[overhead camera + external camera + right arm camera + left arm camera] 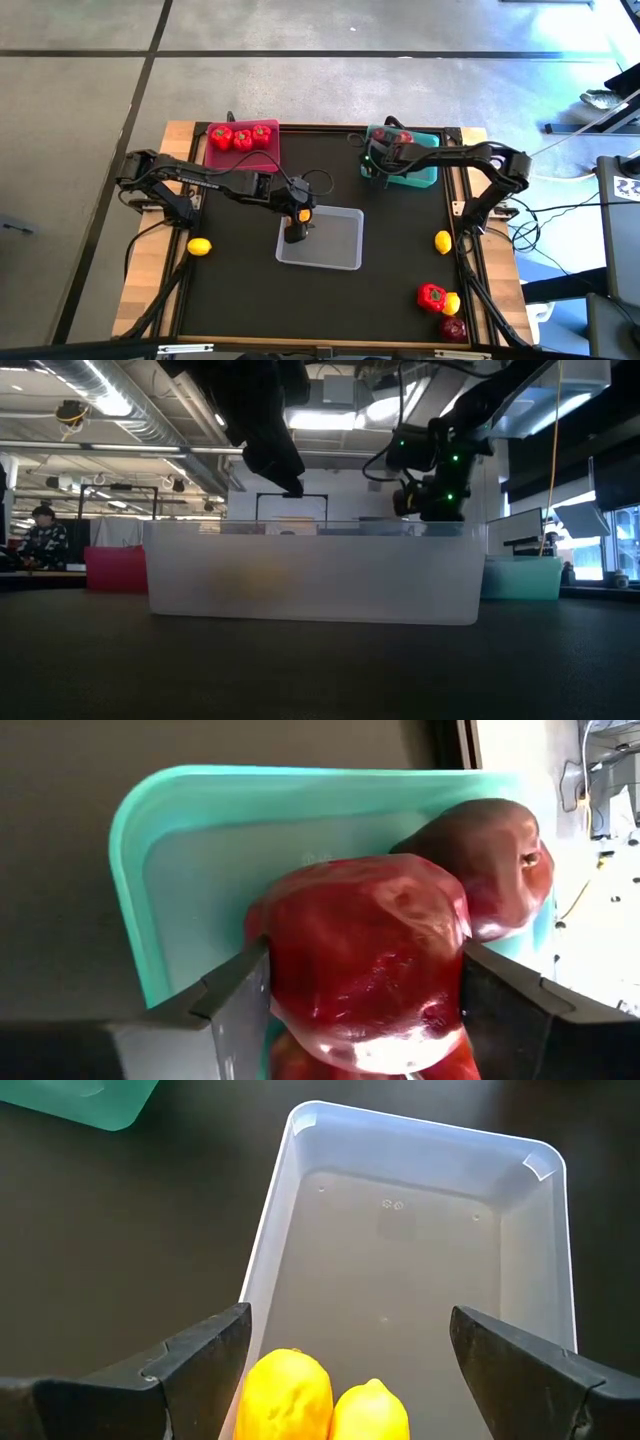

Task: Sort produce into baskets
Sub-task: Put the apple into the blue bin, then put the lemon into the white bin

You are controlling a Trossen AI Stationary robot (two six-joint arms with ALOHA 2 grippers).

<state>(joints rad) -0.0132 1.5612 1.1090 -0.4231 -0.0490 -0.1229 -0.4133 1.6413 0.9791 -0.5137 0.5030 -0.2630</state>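
Both my hands over baskets, one spread, one gripping.

My left hand [345, 1355] hangs spread wide over the clear basket [340, 240] mid-desk, holding nothing; two lemons [285, 1398] lie below, cut off by the frame. My right hand [365, 995] clamps a dark red apple [365, 975] over the teal basket [180, 850] at far right, half hiding another apple [500, 860].

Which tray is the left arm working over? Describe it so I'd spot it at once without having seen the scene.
Start at the black mat on the table. Of the three trays on it, two sit along the far edge, a pink tray and a teal tray; the third sits alone mid-mat under the left gripper. That clear tray is see-through grey-white and holds two lemons.
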